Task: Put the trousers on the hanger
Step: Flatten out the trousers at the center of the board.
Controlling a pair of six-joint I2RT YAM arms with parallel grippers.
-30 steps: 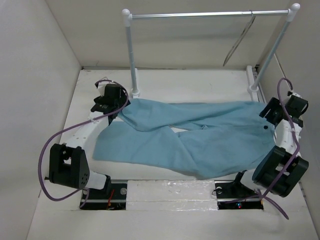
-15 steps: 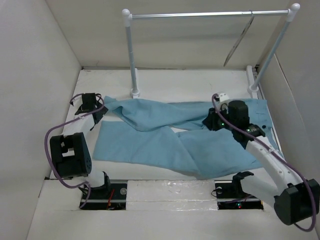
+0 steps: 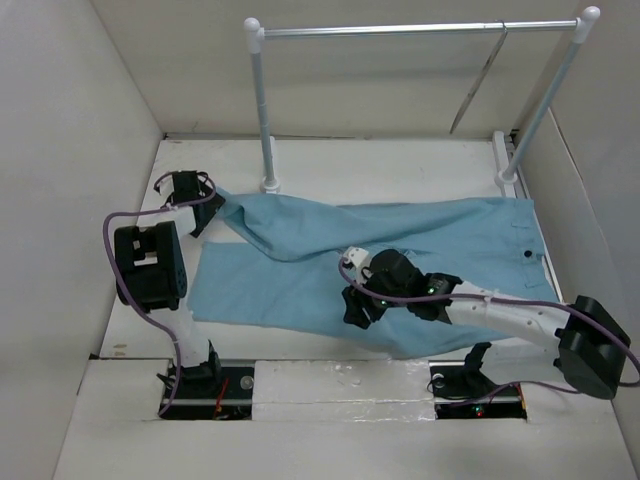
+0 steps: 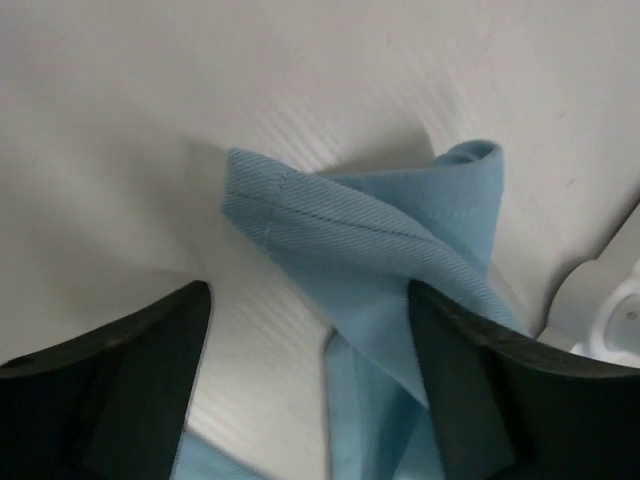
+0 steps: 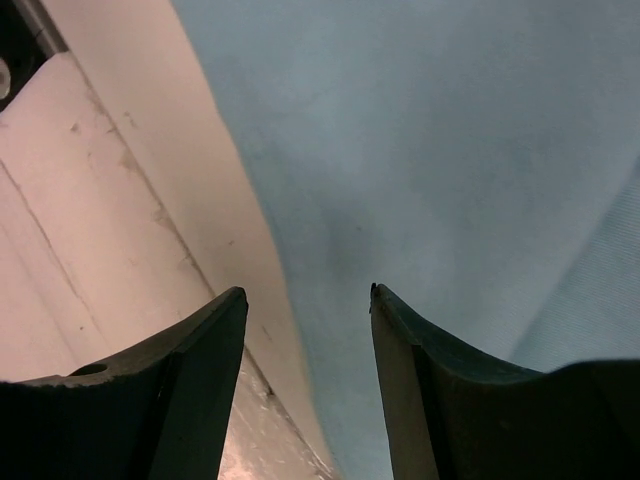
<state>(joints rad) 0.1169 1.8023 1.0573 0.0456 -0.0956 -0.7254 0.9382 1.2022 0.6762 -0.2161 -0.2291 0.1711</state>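
Note:
The sky-blue trousers (image 3: 420,240) lie spread flat on the white table, waist to the right, legs to the left. The wire hanger (image 3: 478,85) hangs from the rack bar at the back right. My left gripper (image 3: 200,212) is open at the far-left leg cuff; in the left wrist view (image 4: 310,320) the folded cuff (image 4: 380,230) lies just ahead of the fingertips, and cloth runs back between them. My right gripper (image 3: 357,308) is open, low over the near edge of the trousers; in the right wrist view (image 5: 308,295) its fingers straddle the cloth's edge (image 5: 290,300).
A white-posted rack with a silver bar (image 3: 400,30) stands at the back, its left foot beside the left cuff. White walls close in left, right and back. The arm bases (image 3: 210,385) sit at the near edge.
My right arm has swung left and toward the near edge across the trousers. My left gripper has shifted down and to the left. The trousers have barely moved.

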